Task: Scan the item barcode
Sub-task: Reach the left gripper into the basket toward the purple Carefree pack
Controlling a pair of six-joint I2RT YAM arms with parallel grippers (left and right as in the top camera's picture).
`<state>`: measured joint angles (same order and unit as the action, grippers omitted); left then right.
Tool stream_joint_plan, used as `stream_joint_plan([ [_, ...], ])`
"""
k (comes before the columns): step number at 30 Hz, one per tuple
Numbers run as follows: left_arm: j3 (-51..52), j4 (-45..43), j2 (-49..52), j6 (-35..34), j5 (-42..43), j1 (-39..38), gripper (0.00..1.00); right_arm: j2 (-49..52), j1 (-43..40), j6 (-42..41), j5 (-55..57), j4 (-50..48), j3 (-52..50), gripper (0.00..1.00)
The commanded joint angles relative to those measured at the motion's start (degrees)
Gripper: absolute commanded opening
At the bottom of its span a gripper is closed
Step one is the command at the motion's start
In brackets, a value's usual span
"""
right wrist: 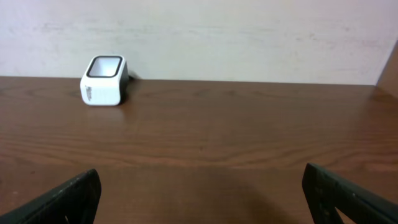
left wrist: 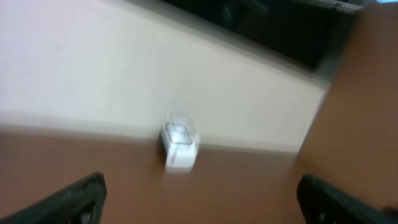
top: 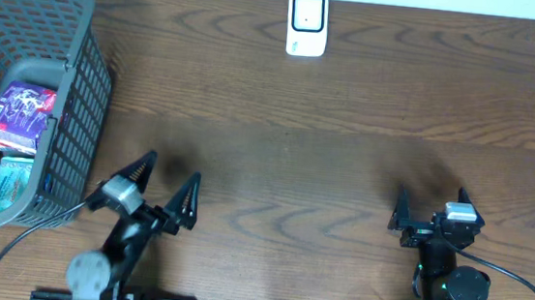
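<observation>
Overhead view has the item to scan, a purple packet (top: 18, 114), lying inside the grey basket (top: 85, 76) at the far left of the table (top: 299, 124). It sits next to a teal pouch (top: 7, 181) and something blue I can't make out. The left gripper (top: 173, 168) sits just beside the basket's right side, jaws spread wide, nothing in them. The right gripper (top: 431, 198) is well apart on the other side, equally wide and empty. The white scanner (top: 307, 23) stands at the back edge, well away from everything. So what can go sideways, imo: the basket walls are tall and the packet lies close against one, so a reach-in could hook the rim and drag or tip the whole basket. The stuff is piled together, so a grab may pinch two things or the wrong one. Shiny wrappers tend to slip or crumple. I also can't see a barcode from here, so it may end up facing away from the scanner, which looks light enough to get shoved.
</observation>
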<state>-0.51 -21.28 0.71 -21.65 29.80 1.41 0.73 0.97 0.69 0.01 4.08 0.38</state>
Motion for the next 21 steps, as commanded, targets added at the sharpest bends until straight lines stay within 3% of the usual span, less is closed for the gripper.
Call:
stream_joint_plan([
  [1, -2.32, -7.76, -0.42, -3.54, 1.86, 0.2, 0.98, -0.09, 0.2, 0.68, 0.5, 0.22, -0.09, 0.99],
  [4, -7.19, -8.98, 0.04, -2.95, -3.3, 0.2, 0.98, -0.09, 0.2, 0.68, 0.5, 0.22, -0.07, 0.99],
  [9, -17.2, -7.54, 6.73, 5.77, -5.68, 0.2, 0.98, -0.09, 0.2, 0.68, 0.5, 0.22, -0.07, 0.99],
  [17, -39.85, -4.22, 31.26, 8.24, -25.16, 0.24, 0.98, -0.09, 0.2, 0.68, 0.5, 0.22, -0.09, 0.99],
  [21, -56.3, 5.25, 46.31, 17.09, -31.98, 2.45, 0.98, -0.09, 0.2, 0.68, 0.5, 0.22, -0.07, 0.99],
])
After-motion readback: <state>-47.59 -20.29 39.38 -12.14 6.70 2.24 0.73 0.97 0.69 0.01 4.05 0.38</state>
